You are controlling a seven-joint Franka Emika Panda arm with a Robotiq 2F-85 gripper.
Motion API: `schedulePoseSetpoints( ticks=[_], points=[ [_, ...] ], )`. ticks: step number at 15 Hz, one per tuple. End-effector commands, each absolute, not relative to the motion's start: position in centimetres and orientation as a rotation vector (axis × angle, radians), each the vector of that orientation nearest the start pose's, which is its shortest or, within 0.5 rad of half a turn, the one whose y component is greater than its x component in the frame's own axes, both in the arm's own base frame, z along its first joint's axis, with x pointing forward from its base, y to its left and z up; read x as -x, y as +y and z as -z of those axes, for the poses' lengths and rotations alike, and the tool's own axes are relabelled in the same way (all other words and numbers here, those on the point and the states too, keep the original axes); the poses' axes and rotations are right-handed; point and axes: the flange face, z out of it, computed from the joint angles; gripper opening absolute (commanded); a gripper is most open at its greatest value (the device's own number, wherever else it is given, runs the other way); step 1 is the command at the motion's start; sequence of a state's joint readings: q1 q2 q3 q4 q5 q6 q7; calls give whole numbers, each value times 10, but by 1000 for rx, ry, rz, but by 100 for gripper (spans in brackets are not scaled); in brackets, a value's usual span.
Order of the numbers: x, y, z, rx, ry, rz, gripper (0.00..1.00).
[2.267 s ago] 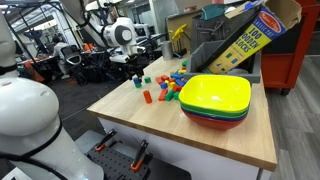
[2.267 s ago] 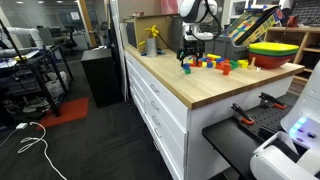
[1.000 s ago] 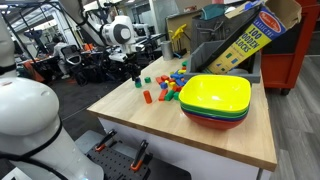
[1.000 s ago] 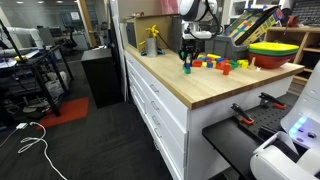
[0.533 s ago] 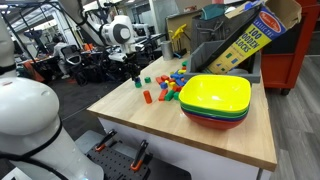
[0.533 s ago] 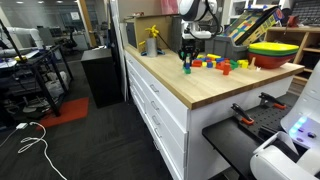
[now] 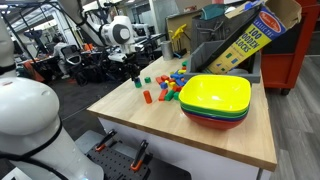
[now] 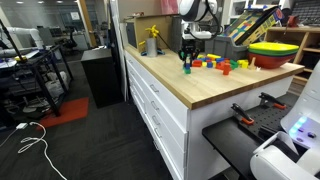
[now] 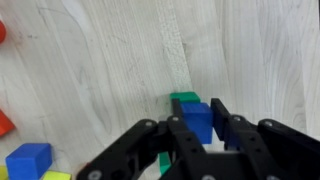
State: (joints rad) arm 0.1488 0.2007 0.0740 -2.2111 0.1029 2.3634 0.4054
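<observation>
Smooth blue cube between matte black gripper fingers, above woodgrain tabletop

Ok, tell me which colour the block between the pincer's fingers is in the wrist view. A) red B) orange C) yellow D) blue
D: the wrist view shows a blue block held between the fingers of the pincer, right on top of a green block on the wooden table.

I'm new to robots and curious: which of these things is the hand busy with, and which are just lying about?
In use: hand, blue block between its fingers, green block right under it.
Lying about: other coloured blocks, stacked bowls, cardboard box.
</observation>
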Motion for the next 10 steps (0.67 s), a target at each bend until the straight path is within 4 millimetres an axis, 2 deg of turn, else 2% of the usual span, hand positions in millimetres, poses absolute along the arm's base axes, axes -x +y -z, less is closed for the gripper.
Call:
schedulePoseSetpoints(
  ticks=[1,10],
  points=[
    [-524,119,-291,3053,378,-83,8],
    [-526,118,-292,3056,307,-86,8]
  ],
)
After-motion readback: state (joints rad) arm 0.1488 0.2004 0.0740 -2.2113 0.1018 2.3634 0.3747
